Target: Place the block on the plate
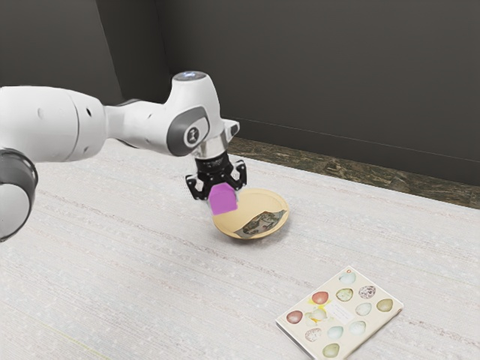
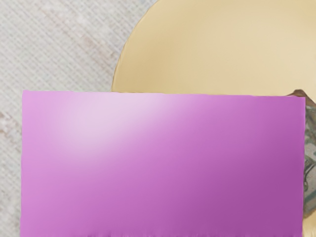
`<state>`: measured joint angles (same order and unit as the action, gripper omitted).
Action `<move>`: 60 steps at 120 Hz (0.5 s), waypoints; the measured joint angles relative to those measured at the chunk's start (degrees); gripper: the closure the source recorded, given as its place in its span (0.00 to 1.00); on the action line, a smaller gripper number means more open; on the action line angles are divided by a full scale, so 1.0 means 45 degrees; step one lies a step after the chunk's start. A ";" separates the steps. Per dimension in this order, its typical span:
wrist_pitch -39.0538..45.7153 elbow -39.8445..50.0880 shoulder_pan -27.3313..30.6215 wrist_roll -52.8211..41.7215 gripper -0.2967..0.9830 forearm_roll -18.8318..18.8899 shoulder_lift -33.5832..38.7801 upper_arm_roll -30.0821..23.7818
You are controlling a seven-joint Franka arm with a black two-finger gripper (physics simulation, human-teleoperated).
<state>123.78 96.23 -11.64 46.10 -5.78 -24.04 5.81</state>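
**Block (image 1: 223, 200) in the grip, plate (image 1: 279, 204) close by: carrying and lowering are the job now**

At the exterior view's left the white arm (image 1: 52, 124) reaches over the table (image 1: 112, 247). Its black gripper (image 1: 222, 196) points down, its fingers closed on the purple block, which hangs in the air by the plate's rim on the arm's side. In the wrist view the block overlaps part of the rim; how high it hangs I cannot tell.

The step in hand looks like the end of the carry. The next move probably calls for a small shift toward the plate's middle, then a straight descent and a release once the block rests flat. Let go too near the rim, it could tip or slide off.

The shallow tan plate sits in from the table's far edge, a dark patterned patch (image 1: 261, 223) across part of it. Farther right, and farther from that edge, lies a flat book (image 1: 341, 311) with coloured eggs on its cover, well apart from the plate. Beyond the far edge run a mottled brown floor (image 1: 360, 174) and a plain dark wall (image 1: 322, 75).
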 joint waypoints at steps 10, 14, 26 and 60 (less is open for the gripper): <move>-0.0240 -0.1267 -0.0028 0.0016 0.45 0.0029 -0.0883 -0.0200; -0.0354 -0.1679 -0.0029 0.0019 0.45 0.0035 -0.1177 -0.0229; -0.0768 -0.2937 -0.0066 0.0018 0.45 0.0036 -0.2101 -0.0284; -0.1492 -0.4067 -0.0089 -0.0006 0.45 0.0163 -0.3151 -0.0564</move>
<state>117.07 77.93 -12.04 46.08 -5.05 -38.22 3.27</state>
